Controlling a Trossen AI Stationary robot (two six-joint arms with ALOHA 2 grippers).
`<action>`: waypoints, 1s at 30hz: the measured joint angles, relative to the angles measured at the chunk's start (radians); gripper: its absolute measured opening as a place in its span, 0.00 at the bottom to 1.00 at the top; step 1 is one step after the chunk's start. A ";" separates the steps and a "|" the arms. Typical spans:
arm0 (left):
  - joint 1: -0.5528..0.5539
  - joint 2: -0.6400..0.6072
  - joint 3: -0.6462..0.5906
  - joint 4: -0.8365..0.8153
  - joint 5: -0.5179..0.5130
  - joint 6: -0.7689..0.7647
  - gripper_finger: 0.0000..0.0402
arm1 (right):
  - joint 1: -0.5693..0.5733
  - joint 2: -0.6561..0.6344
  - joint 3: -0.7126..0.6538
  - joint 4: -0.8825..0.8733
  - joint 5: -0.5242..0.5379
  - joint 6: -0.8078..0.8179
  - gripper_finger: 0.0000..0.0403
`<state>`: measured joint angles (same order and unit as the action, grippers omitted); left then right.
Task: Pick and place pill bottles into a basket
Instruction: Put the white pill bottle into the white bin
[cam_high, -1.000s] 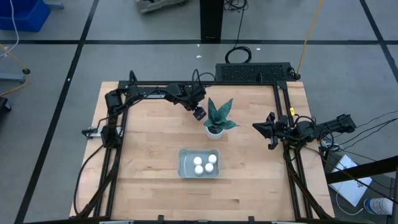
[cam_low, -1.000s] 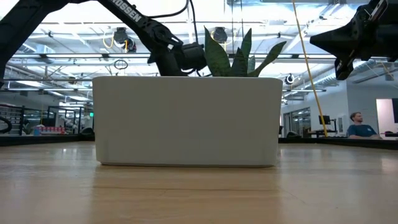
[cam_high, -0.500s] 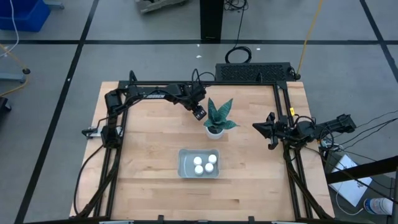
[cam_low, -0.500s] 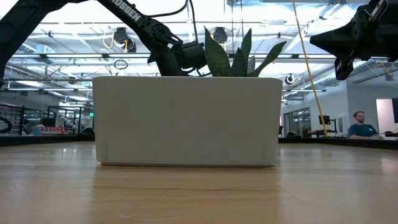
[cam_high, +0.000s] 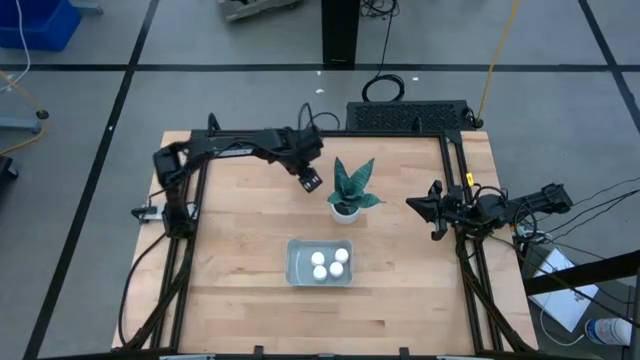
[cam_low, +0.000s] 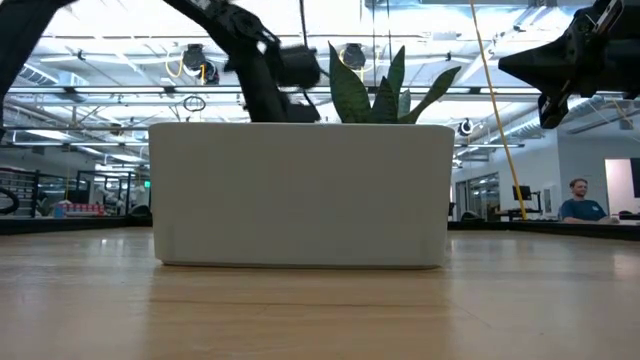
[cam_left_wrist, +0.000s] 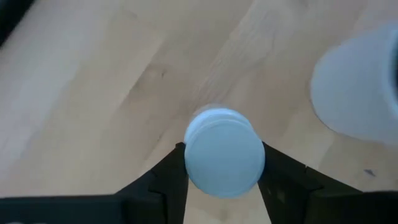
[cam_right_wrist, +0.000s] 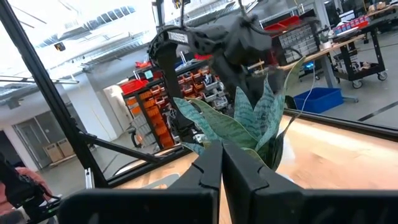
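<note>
Beside plant (cam_high: 349, 188), left claw (cam_high: 310, 180) grasping pill bottle (cam_left_wrist: 224, 153); right claw (cam_high: 415, 204) clenched, idle at right edge.

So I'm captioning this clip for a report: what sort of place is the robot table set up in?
Probably a large robotics lab or workshop. Beyond the wooden table the low view shows an open hall with ceiling lights and a seated person; the right wrist view shows parts racks and a blue bin.

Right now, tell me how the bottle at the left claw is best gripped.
Grip the pill bottle across its round sides, coming from the cap end, one finger on each side. The left claw sits this way: its fingers flank the bottle, whose cap faces the wrist.
</note>
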<state>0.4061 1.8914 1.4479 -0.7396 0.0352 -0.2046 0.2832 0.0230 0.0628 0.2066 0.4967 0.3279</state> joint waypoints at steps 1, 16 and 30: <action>0.000 -0.024 0.000 -0.021 -0.001 0.000 0.41 | 0.000 0.000 0.000 0.000 0.000 0.000 0.01; -0.054 -0.485 0.001 -0.312 0.053 -0.122 0.41 | 0.000 0.000 0.000 0.000 0.000 0.000 0.01; -0.393 -0.746 0.002 -0.395 0.150 -0.432 0.41 | 0.000 0.000 0.000 -0.001 0.000 0.000 0.01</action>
<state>0.0127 1.1455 1.4494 -1.1350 0.1852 -0.6369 0.2832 0.0230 0.0628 0.2058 0.4965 0.3279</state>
